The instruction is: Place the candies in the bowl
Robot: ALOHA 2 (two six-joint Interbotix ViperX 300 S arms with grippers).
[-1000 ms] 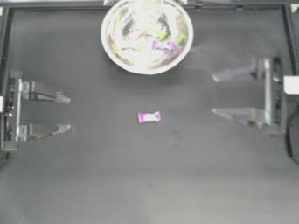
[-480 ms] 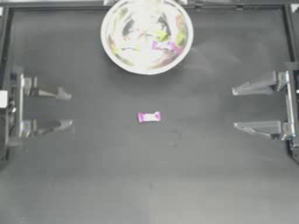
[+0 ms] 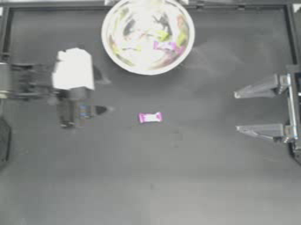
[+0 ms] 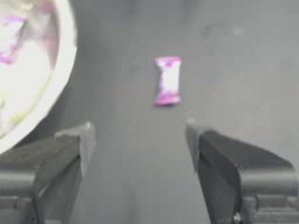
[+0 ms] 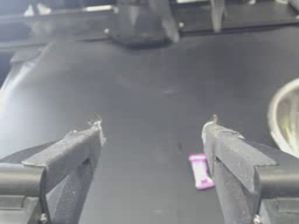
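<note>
A pink candy (image 3: 150, 117) is lying alone on the dark table (image 3: 176, 176), close to the middle, its twisted ends pointing toward three and nine o'clock in the overhead view. The bowl (image 3: 111, 48) is sitting at about twelve o'clock from it, up against the far edge of the table, and it is holding several wrapped candies; I can pick out a purple-pink one (image 3: 166, 45) and a yellow-green one (image 3: 163, 36) among the reflections, though the rest are too washed out in the shine to count.

The left gripper (image 3: 106, 94) is reaching in from nine o'clock and is looking smeared from above, with a pale block of the arm over it. Its own wrist view is showing the jaws spread wide with nothing between them, the pink candy (image 4: 168, 81) lying on the table ahead of the gap and the bowl's rim (image 4: 61, 78) just to one side.

The right gripper (image 3: 237, 111) is sitting back at three o'clock, well apart from the candy, its two jaws parted and holding nothing. From its wrist camera the pink candy (image 5: 200, 171) is showing just beside one jaw, and a slice of the bowl (image 5: 279, 118) is peeking in at the edge.
</note>
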